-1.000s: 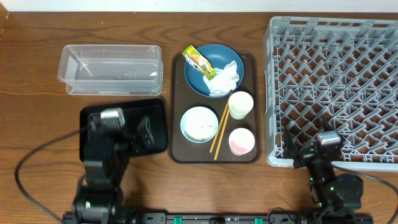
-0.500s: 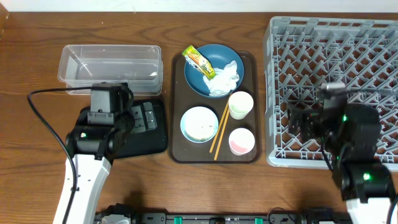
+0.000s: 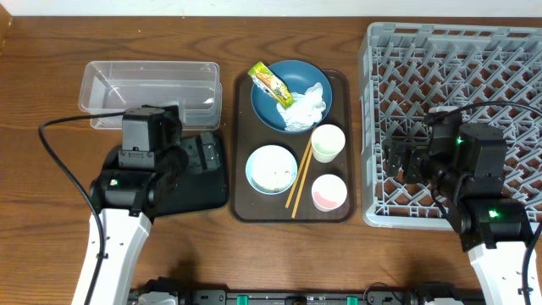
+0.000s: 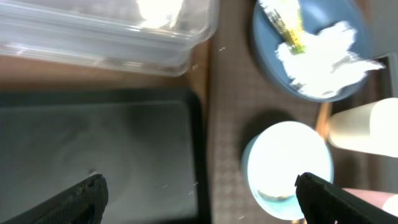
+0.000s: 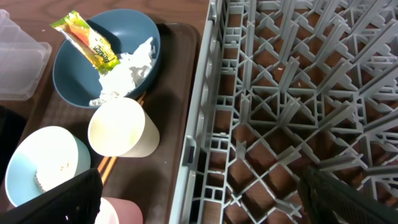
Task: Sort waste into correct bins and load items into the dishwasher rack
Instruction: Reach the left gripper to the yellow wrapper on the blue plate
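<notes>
Tissue (image 3: 309, 106) on plate (image 3: 273, 108), left gripper (image 4: 202, 194) spread wide, right gripper (image 5: 200, 198) spread too, both apparently empty

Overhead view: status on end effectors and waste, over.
Left end effector open over black tray. Right end effector open over dishwasher rack. Tissue, snack wrapper on blue plate. No obstruction seen.

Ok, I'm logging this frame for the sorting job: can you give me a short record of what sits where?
waste: tissue, wrapper on blue plate
dishes: blue plate, bowl, cup, pink cup, chopsticks on brown tray
bins: clear tub, black tray, left of brown tray
rack: right of brown tray, no dishes seen
grippers: left gripper open, right gripper open
</notes>
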{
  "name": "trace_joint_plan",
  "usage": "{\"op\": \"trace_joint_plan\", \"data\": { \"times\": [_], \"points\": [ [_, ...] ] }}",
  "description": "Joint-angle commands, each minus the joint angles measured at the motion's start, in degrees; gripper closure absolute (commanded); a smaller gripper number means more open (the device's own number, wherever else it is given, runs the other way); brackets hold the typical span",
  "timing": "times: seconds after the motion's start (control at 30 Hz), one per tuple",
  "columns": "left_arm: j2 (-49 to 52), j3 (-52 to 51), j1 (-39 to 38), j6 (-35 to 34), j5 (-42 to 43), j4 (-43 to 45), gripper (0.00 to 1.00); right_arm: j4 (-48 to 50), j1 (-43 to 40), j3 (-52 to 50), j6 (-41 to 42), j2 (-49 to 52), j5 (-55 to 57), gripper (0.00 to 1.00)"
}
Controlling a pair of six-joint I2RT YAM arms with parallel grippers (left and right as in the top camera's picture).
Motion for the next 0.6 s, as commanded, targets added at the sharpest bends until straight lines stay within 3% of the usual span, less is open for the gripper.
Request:
{"op": "trace_joint_plan", "data": {
  "times": [0.0, 0.2, 0.4, 0.57],
  "points": [
    [2.5, 3.6, -1.9, -2.9, 2.1, 1.4, 0.02, -0.2, 0.4, 0.8, 1.1, -0.4, -0.1, 0.01],
    [13.6, 15.4, -7.0, -3.7, -3.2, 2.2, 0.02, -0.3, 0.4, 0.8, 1.1, -0.4, -0.3, 0.01],
    [29.0, 28.3, -9.8, -10.7, -3.5, 3.2, 0.02, -0.5, 0.4, 0.8, 1.2, -0.4, -0.3, 0.01],
    [37.7, 30.4, -11.1, -18.4, -1.7, 10.3, 0.01, -0.8, 0.4, 0.8, 1.2, -0.4, -0.2, 0.01]
  ]
}}
